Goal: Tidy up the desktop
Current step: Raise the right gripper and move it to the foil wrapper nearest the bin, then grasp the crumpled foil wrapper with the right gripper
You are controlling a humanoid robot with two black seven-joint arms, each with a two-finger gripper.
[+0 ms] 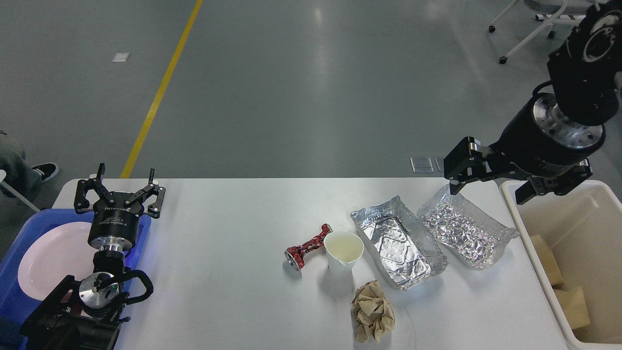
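Large white rectangular tabletop (233,228) fills lower half of view, still cluttered: crushed red drink can (307,246), white paper cup (343,253), crumpled brown paper wad (372,311), two crinkled silver foil bags (397,241) (464,225).

Right gripper (487,177) hovers at 12 o'clock of the right-hand foil bag, high above the table, jaws spread, holding nothing. Left gripper (119,190) parked at 9 o'clock over blue plastic tray (24,228) w/ white plate (53,257), fingers apart, empty.

Step, prob.: approach to grab right foil bag. Next: lower, pinch thin edge w/o crushing, carry to beige bin (537,233) at 3 o'clock.
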